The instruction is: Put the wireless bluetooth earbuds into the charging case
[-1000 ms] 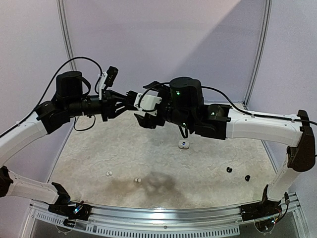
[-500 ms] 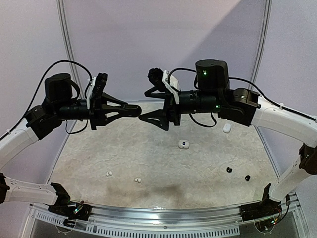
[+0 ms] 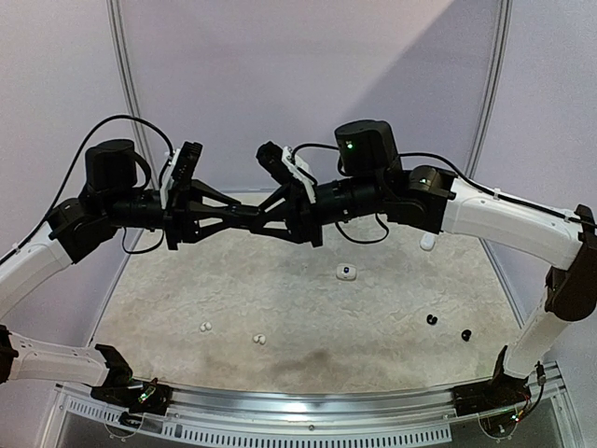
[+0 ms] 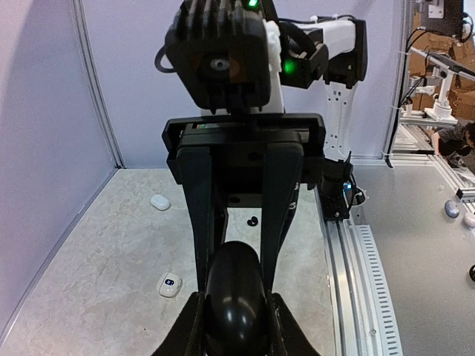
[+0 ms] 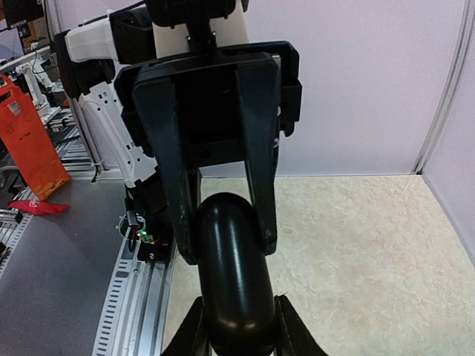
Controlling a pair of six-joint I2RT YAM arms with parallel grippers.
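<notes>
The black charging case [image 4: 236,297] is cut off at 6 o'clock in both wrist views. From the top it is too dark to pick out. The earbuds [image 3: 204,327] are just tiny dots. A white lump [image 3: 427,241] at 3 o'clock peeks out from behind the right arm [image 3: 494,217].

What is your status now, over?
Both jaws shut on black case, mid-air. Earbuds loose on table. Nothing in the way.
</notes>
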